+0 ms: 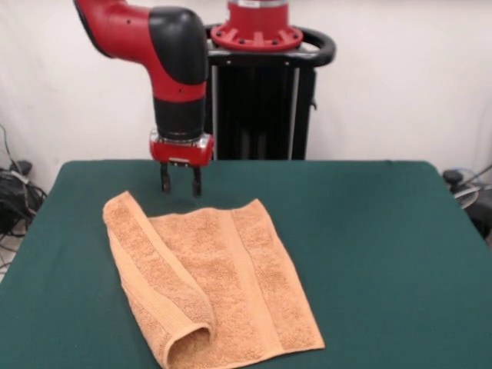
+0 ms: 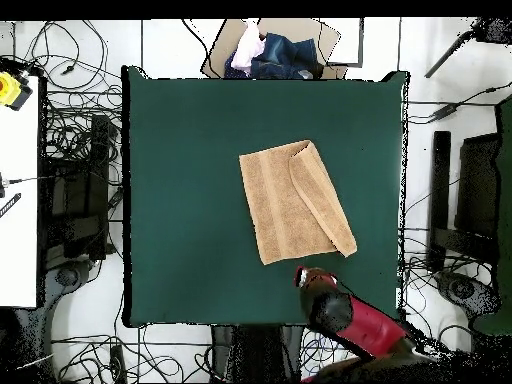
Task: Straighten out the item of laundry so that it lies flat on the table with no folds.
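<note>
The item of laundry, a peach terry towel (image 1: pixel 231 284), lies on the green table (image 1: pixel 384 254), its left side folded over onto the rest in a long diagonal flap that ends in a rolled loop near the front edge. Seen from overhead, the towel (image 2: pixel 285 205) lies right of the table (image 2: pixel 190 200) centre, with the flap along its right side. My gripper (image 1: pixel 181 187) hangs just behind the towel's far left corner, a little above the cloth. Its two fingers are apart and hold nothing. From overhead the gripper (image 2: pixel 301 276) shows near the towel's lower right corner.
A cardboard box with clothes (image 2: pixel 268 50) sits beyond the table's top edge in the overhead view. Cables and stands (image 2: pixel 75 190) surround the table on the floor. A white desk (image 2: pixel 18 190) stands at the left.
</note>
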Controlling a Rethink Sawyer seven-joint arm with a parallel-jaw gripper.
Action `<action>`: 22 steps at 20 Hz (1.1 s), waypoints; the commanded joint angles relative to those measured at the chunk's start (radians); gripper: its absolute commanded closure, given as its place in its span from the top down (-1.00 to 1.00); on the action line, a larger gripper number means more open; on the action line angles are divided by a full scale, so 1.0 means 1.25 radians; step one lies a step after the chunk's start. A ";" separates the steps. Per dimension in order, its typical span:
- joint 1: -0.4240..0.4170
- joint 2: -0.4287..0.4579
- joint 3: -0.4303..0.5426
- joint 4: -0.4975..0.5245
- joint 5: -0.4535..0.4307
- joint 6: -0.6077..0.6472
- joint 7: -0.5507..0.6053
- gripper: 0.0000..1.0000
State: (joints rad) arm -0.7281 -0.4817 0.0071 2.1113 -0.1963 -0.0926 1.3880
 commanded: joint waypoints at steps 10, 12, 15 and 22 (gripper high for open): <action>0.063 -0.326 0.052 0.175 0.090 0.180 0.189 1.00; 0.093 -0.373 0.037 0.165 0.107 0.237 0.179 1.00; 0.126 -0.388 0.031 0.101 0.117 0.310 0.151 1.00; 0.145 -0.308 0.071 -0.081 0.118 0.401 0.101 1.00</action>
State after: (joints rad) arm -0.5734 -0.9086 0.0065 2.2098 -0.1148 0.3005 1.3880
